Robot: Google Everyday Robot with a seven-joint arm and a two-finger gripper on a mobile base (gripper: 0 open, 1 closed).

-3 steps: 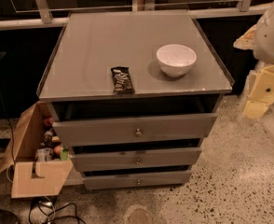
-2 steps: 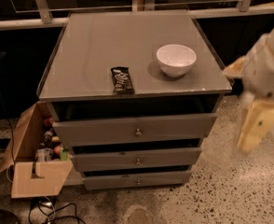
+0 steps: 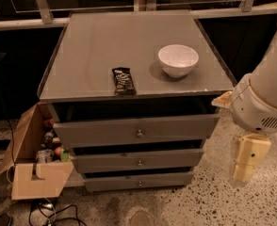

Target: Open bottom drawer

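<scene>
Grey and slim, the bottom drawer (image 3: pixel 138 180) sat lowest in the cabinet (image 3: pixel 91 55), looking shut. My gripper (image 3: pixel 244 166) hung well off to its right, fingers apart. I judged it should drop, swing frontward, meet the small knob (image 3: pixel 139 183) squarely, then pull straight.

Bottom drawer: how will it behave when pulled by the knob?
The bottom drawer looks slim, so it is probably light and slides straight. Its knob is small, round metal: likely slippery, easy to lose. The gripper hangs right of the cabinet, not touching it.
</scene>
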